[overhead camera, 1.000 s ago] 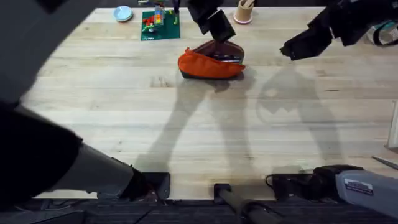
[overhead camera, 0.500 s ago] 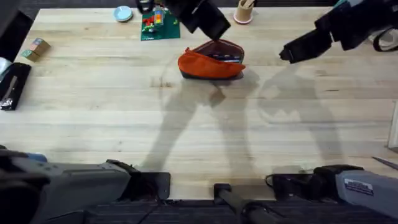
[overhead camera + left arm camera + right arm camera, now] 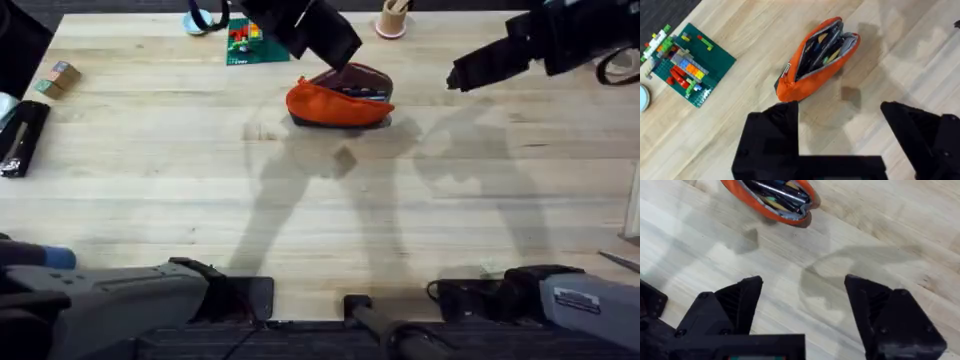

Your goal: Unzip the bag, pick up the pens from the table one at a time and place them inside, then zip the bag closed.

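The wide light-wood plank counter [image 3: 320, 200] carries the task's thing at its far middle: an oblong orange fabric pouch [image 3: 338, 100] with a dark lower edge, lying with its long axis left to right in the overhead view. Its zipper mouth gapes open along the top, and slim pens [image 3: 821, 49] show inside, dark and pale barrels packed together; how many I cannot tell. No pen lies loose on the bare wood in view, so by my judgement the filling is done and only the zipping shut is left.

The left arm's black two-finger gripper [image 3: 840, 137] hangs well above the pouch's left far end, its jaws spread wide with nothing between them. From its wrist view the pouch lies just ahead of the fingertips, close to one finger. The right arm's black gripper [image 3: 802, 305] hovers well to the right of the pouch and apart from it, jaws likewise spread and empty.

The left arm is plainly the nearer. Closing the zipper should mean running along that left-right axis, probably with one gripper steadying an end; where the zipper pull sits is too small to tell.

Beyond the pouch stand a green brick baseplate with coloured bricks [image 3: 687, 65], a small beige cup [image 3: 392, 18] and a blue disc [image 3: 198, 20].
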`<state>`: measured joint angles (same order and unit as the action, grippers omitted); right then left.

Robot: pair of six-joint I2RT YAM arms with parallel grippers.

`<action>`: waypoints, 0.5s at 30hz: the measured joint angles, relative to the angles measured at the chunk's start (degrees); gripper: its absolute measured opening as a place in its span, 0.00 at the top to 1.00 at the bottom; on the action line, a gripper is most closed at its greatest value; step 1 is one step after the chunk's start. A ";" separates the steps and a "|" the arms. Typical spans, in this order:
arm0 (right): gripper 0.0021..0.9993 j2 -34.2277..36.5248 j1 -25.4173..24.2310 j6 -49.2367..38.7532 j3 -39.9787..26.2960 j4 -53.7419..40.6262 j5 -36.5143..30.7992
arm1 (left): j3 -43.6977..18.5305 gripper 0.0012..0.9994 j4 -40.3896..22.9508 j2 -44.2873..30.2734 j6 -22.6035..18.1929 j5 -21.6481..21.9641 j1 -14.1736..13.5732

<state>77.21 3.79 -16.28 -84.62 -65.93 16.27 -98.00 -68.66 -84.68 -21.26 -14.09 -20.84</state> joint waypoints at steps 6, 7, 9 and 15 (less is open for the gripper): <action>0.00 0.00 0.00 0.69 0.00 -0.11 0.00 | 0.00 0.00 -2.06 0.00 1.46 0.58 0.00; 0.00 0.00 0.00 0.75 0.00 -0.09 0.00 | 0.00 0.00 -2.53 0.00 1.59 1.06 0.00; 0.00 0.00 0.00 0.88 0.00 -0.07 0.00 | 0.00 0.00 -2.96 0.01 1.77 1.80 0.00; 0.00 0.00 0.00 0.91 0.00 0.31 0.00 | 2.32 0.00 -1.87 1.77 1.89 1.58 2.27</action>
<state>77.21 3.79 -15.38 -84.62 -65.63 16.27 -95.67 -70.52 -82.92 -19.37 -12.50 -18.57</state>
